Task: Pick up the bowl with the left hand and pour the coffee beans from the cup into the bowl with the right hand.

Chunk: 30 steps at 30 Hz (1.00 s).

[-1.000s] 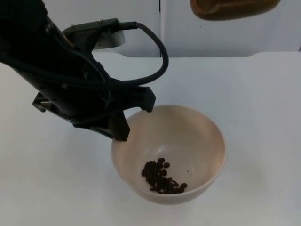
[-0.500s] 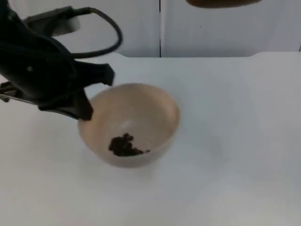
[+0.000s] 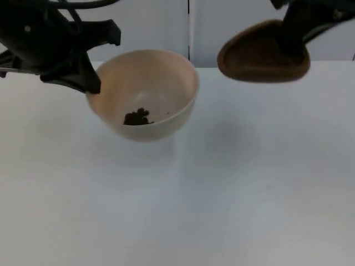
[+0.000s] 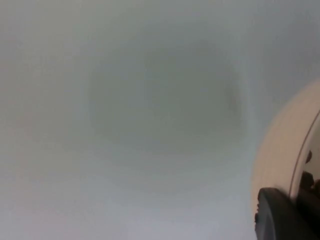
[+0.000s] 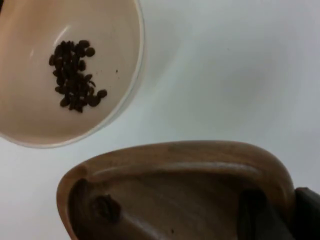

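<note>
Bowl (image 3: 145,91) moved farther back (beans (image 3: 137,117) inside); cup (image 3: 260,52) nearby.

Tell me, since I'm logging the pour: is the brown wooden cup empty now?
Nearly empty: the brown wooden cup, held by the right gripper, shows a bare inside with one dark bit. The coffee beans lie in the beige bowl.

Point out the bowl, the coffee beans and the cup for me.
bowl (image 3: 166,77): top view, bare inner wall, with the left claw (image 3: 91,83) at its rim.
coffee beans (image 5: 75,75): right wrist view, middle of the pile in the bowl.
cup (image 3: 255,55): top view, brown inside, held up by the right claw (image 3: 297,33).
</note>
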Available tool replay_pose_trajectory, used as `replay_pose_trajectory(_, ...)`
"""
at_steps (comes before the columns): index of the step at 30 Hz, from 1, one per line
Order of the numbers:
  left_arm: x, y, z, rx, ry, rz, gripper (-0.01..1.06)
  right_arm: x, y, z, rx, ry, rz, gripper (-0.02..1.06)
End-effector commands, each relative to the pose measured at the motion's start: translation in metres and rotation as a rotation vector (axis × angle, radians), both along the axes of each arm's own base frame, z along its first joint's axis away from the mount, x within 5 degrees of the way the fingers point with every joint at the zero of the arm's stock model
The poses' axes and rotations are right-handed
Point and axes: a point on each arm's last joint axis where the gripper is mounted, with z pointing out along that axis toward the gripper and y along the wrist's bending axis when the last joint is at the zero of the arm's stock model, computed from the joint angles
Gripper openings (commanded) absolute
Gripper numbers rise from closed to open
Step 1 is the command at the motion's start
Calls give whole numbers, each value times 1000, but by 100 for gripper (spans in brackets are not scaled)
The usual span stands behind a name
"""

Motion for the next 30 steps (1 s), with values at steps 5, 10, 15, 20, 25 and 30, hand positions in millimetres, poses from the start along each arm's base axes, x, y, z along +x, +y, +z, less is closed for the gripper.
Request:
replay_pose_trajectory(5, 19, 4, -31, 18, 71, 31, 0, -3, -11, -35, 29, 18, -73, 0)
replay_pose_trajectory(10, 27, 15, -54, 22, 111, 80, 0, -9, -25, -66, 19, 63, -137, 0)
replay_pose_trajectory(15, 32, 25, -69, 28, 145, 109, 0, -13, -38, -91, 23, 74, -196, 0)
replay_pose_trajectory(20, 33, 26, -78, 54, 155, 98, 0, -10, -38, -112, -9, 110, -223, 0)
replay_pose_trajectory(25, 33, 27, -82, 65, 161, 90, 0, -1, -33, -138, -13, 134, -250, 0)
replay_pose_trajectory(30, 35, 27, -81, 66, 139, 99, 0, 3, -31, -167, -52, 189, -253, 0)
